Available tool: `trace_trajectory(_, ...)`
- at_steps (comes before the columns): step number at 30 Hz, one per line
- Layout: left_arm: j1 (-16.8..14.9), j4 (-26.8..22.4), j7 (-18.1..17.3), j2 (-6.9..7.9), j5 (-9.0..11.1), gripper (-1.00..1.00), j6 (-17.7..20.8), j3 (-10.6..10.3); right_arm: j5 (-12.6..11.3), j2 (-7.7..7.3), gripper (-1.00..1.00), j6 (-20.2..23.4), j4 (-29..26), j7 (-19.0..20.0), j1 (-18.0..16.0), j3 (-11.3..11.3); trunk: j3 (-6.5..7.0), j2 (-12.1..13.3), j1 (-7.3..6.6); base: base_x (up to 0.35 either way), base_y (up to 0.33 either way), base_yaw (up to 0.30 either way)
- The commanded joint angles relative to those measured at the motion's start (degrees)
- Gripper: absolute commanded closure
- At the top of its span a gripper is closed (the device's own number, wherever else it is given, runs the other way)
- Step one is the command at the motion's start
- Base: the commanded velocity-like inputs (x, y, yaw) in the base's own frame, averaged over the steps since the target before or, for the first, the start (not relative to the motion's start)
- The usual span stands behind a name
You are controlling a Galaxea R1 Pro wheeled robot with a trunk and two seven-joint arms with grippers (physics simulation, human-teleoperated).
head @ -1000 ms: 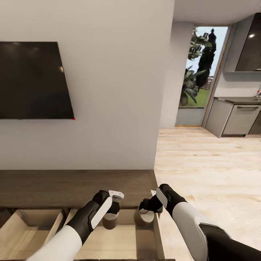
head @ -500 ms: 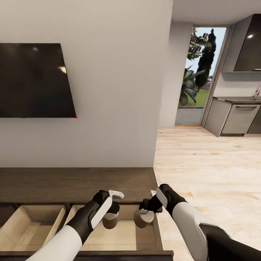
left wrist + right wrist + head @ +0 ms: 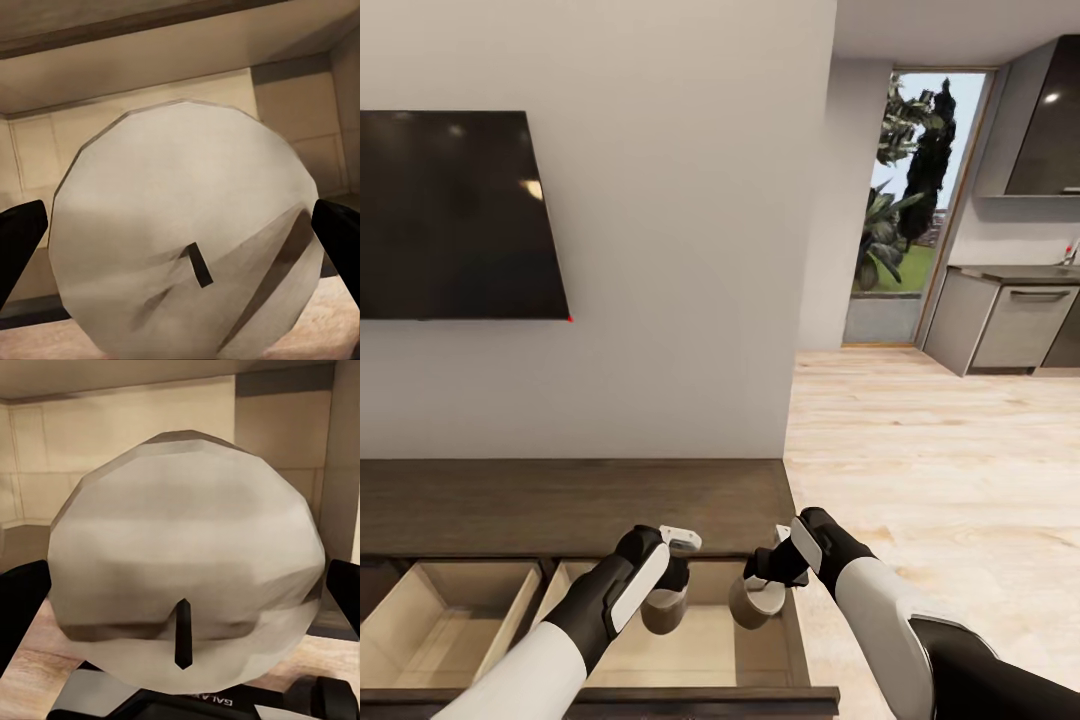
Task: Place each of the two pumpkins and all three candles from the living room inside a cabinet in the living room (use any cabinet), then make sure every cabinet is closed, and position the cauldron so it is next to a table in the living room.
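Progress: While both arms hang over the open right drawer (image 3: 690,650) of the cabinet (image 3: 570,505), two candles are at the drop-off stage and not yet let go; I judge the task early to midway, since no pumpkins, third candle or cauldron can be seen here.
Left drawer (image 3: 445,625): pulled open, pale inside, nothing visible in the part shown.
Left end effector (image 3: 665,590): clamped on a candle (image 3: 663,608), its dark fingers (image 3: 19,240) at either side of the pale disc (image 3: 187,247) in the wrist view.
Right end effector (image 3: 765,585): clamped on the other candle (image 3: 753,605), just beside the first, above the drawer's right end.
Left to do: release both, fetch the rest, shut both drawers, place the cauldron.
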Motion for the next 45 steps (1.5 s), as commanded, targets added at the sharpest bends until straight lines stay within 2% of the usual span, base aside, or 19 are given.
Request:
trace_trajectory(1,-0.1,0.0,0.6,0.01,0.6,1.00,0.1,-0.1,0.1,0.02,1.00,0.3,-0.1,0.2,0.0,-0.2,-0.24,-0.4,0.22,0.000,0.000,0.000)
trace_trajectory(45,-0.1,0.0,0.5,-0.02,0.5,1.00,0.0,-0.1,0.1,0.02,1.00,0.3,-0.1,0.2,0.0,-0.2,-8.14,-18.1,9.88,0.000,0.000,0.000)
